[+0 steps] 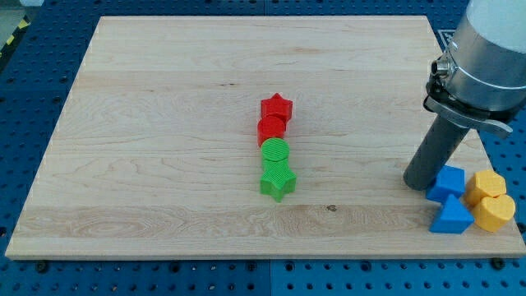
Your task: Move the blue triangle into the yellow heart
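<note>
Nearest the view's bottom right, the blue triangle (451, 217) lies touching the yellow heart (496, 212), with a blue cube (449, 182) and a yellow block (486, 186) just above them. My tip (420, 182), a bare rod with nothing to open or close, stands just left of the blue cube. Farther off at the board's (148, 123) middle run a green star (278, 182), green circle (275, 151), red circle (270, 128) and red star (277, 107).

Bright, even overhead light, soft short shadows (faintest beside the blocks), sharp focus, no glare.
</note>
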### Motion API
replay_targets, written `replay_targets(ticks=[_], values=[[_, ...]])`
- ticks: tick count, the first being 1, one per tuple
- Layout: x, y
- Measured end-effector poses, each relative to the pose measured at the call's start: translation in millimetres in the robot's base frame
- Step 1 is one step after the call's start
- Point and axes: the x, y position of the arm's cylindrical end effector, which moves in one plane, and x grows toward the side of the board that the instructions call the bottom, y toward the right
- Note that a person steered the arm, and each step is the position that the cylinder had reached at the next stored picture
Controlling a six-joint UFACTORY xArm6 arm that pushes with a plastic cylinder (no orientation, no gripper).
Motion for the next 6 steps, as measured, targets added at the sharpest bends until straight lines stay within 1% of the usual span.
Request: replay_targets(ticks=[2,3,4,5,6], values=[[25.4,-17.3],[60.1,-18.3],[68.5,-18.3],[63.1,21.6],[63.1,21.6]])
